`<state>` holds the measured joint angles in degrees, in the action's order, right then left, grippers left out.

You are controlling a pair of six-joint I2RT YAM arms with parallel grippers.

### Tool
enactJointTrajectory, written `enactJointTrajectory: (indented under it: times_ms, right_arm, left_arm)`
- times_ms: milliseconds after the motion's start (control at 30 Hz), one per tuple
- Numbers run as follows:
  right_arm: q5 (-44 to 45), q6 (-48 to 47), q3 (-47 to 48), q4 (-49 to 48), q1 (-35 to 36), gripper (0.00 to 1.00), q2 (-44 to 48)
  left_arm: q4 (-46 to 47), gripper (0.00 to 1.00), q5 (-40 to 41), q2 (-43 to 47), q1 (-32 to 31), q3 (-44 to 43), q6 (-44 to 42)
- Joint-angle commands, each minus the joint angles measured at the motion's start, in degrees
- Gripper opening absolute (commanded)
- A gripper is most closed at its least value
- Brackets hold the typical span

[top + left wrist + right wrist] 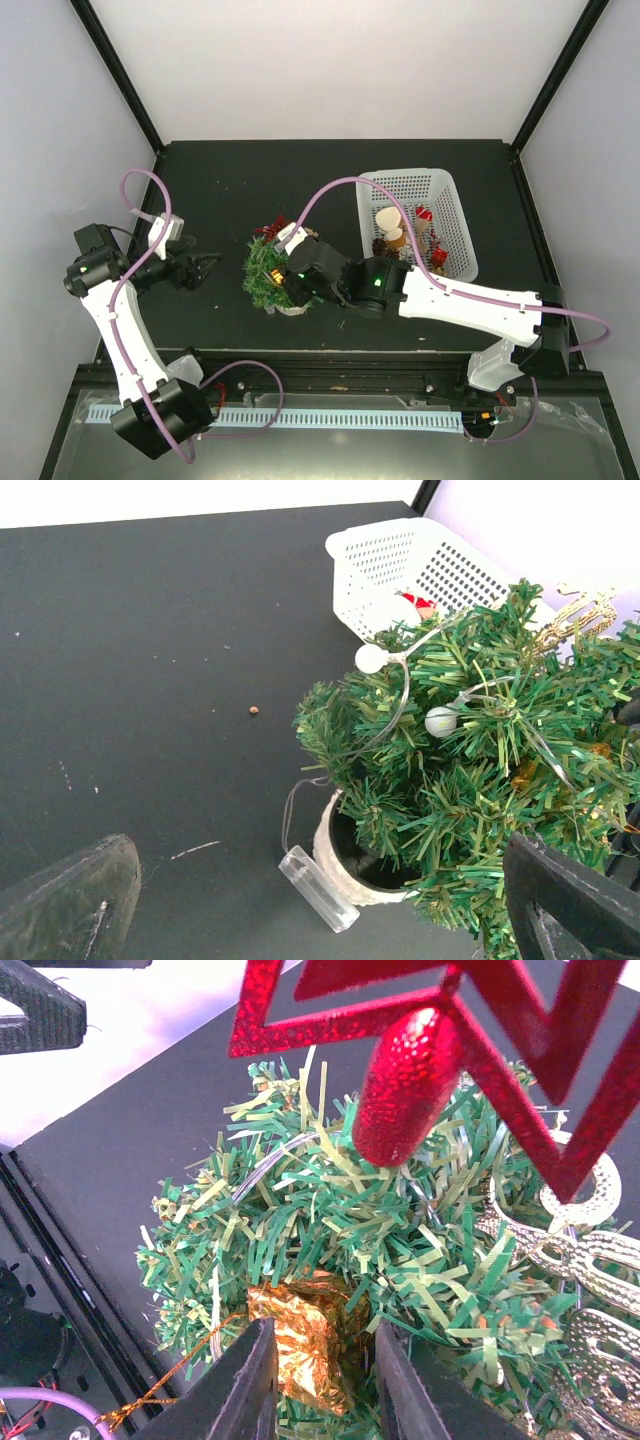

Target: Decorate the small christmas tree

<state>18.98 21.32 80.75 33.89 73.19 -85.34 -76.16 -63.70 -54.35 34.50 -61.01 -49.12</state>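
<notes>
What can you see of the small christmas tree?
The small christmas tree is bushy, green plastic-looking needles on a pale round base, standing mid-table left of the white basket. A wire with white bulbs winds through it; it carries a red glitter star and a gold glitter ornament. The right arm's fingers flank a gold foil ornament in its branches.

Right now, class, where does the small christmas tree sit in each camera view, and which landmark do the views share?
Top external: small christmas tree at centre, left of the white basket.
Left wrist: fills the right half.
Right wrist: fills the lower middle.
Shared landmark: the black table under it, in all three.
</notes>
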Motion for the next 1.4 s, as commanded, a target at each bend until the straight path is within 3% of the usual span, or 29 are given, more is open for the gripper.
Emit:
enactJointTrajectory:
  times_ms: [0, 333, 500, 800, 1000, 1200, 1367]
  right_arm:
    - [0.98, 0.64, 1.43, 0.81, -0.24, 0.3, 1.32]
    - [3.14, 1.33, -0.26, 1.43, -0.25, 0.31, 6.72]
    - [5.54, 1.34, -1.18, 3.21, -0.52, 0.39, 10.24]
    - [0.34, 9.46, -13.54, 2.42, -10.32, 0.39, 20.45]
    - [0.43, 12.52, -20.94, 4.34, -9.94, 0.3, 23.3]
    - [-5.66, 16.45, -32.9, -4.92, -7.85, 0.11, 27.24]
    - [-10.07, 17.97, -36.56, -12.76, -6.22, 0.1, 25.98]
  left_arm:
    - [0.57, 0.99, 0.05, 0.73, 0.57, 0.11, -1.5]
    - [0.75, 0.99, 0.22, 0.12, 1.37, 0.06, -1.24]
    - [-1.63, 0.99, -1.65, -3.48, 2.59, -1.03, -3.23]
    - [-4.82, 0.98, -3.1, -7.53, 2.99, -0.41, -10.12]
    - [-1.56, 0.95, -3.74, -10.86, 2.83, 0.42, -10.05]
    - [1.25, 0.84, -3.5, -17.97, -0.42, -1.09, -7.37]
    - [5.59, 0.73, -2.11, -21.92, -7.26, -2.35, -2.18]
